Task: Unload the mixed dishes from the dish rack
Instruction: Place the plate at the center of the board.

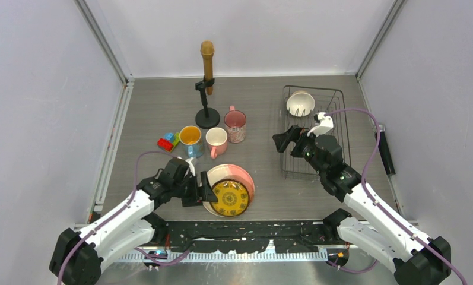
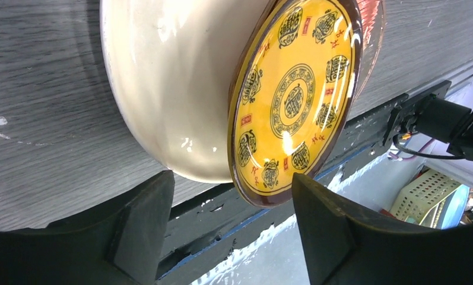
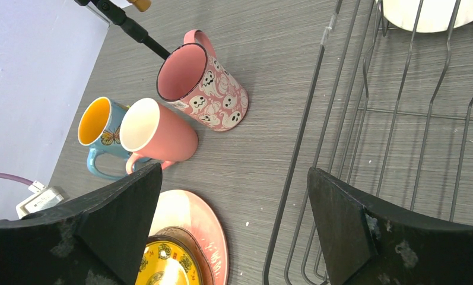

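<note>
Dish rack (image 1: 293, 167) holding white bowl (image 1: 300, 104), my right gripper (image 1: 283, 140) at its left rim, left gripper (image 1: 202, 191) far left, both gaping empty

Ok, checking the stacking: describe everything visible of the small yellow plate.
The yellow plate is small, round and glossy, ceramic-looking, with dark medallion patterns and a dark brown rim. It lies face up on the pink plate, off-centre toward the near edge. The left gripper sits at its left side, jaws open.
</note>
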